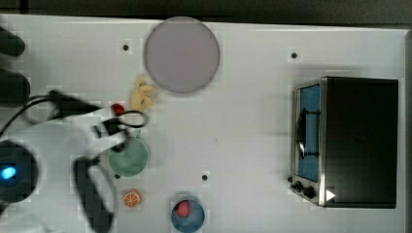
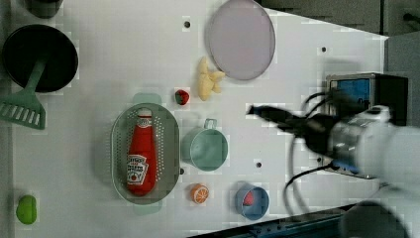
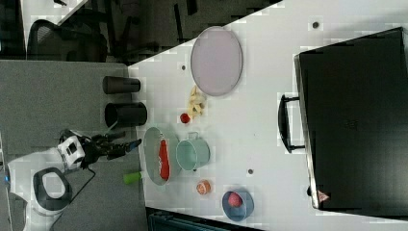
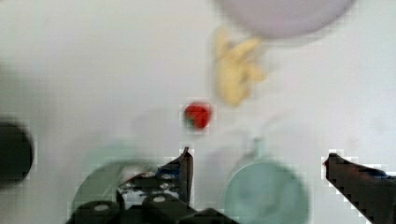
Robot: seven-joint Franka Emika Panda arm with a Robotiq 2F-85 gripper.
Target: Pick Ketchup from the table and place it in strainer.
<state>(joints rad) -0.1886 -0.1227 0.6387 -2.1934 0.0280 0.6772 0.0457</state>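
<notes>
The Ketchup (image 2: pixel 141 156), a red bottle with a white cap and whitish label, lies lengthwise inside the strainer (image 2: pixel 117 148), a pale green oval basket with a hole-dotted bottom. From the right view the Ketchup (image 3: pixel 164 160) shows as a red strip in the strainer (image 3: pixel 152 144). My gripper (image 4: pixel 259 161) is open, with nothing between its dark fingers (image 4: pixel 186 164). It hangs well above the table, clear of the bottle, and in the right view the gripper (image 3: pixel 133 143) points toward the strainer. In the top view the arm (image 1: pixel 58 145) covers the strainer.
A round green cup (image 2: pixel 205 148) with a handle stands beside the strainer. Near it are a small strawberry (image 2: pixel 182 96), a yellow banana bunch (image 2: pixel 208 79), a grey plate (image 2: pixel 241 38), an orange slice (image 2: pixel 199 193) and a blue bowl (image 2: pixel 251 201). A toaster oven (image 1: pixel 357 141) fills the top view's right.
</notes>
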